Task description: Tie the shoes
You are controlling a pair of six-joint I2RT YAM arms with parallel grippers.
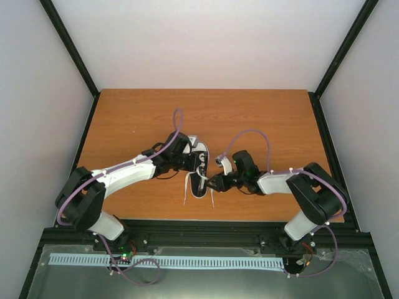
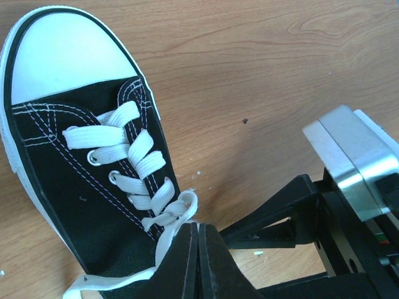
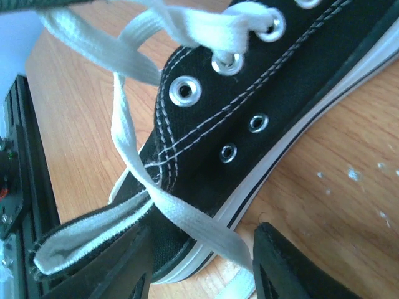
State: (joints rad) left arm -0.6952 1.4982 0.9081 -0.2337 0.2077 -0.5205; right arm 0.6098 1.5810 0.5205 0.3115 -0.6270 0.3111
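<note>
The shoe [image 1: 201,169] is a small black sneaker with a white toe cap, lying mid-table with its toe pointing away from me. In the left wrist view its white laces [image 2: 134,159] run down to a first knot [image 2: 177,210]. My left gripper [image 2: 198,227] is shut right below that knot, pinching the lace loop. My right gripper [image 3: 202,252] stands open at the heel side of the shoe [image 3: 262,124]. A loose lace strand [image 3: 187,215] crosses between its fingers [image 3: 293,261]. In the top view the right gripper [image 1: 216,182] sits close to the left gripper [image 1: 192,163].
The wooden table [image 1: 124,124] is fenced by black frame posts, with a black rail [image 1: 199,227] along the near edge. That rail [image 3: 19,180] also shows at the left of the right wrist view. Two lace ends [image 1: 187,190] trail towards it.
</note>
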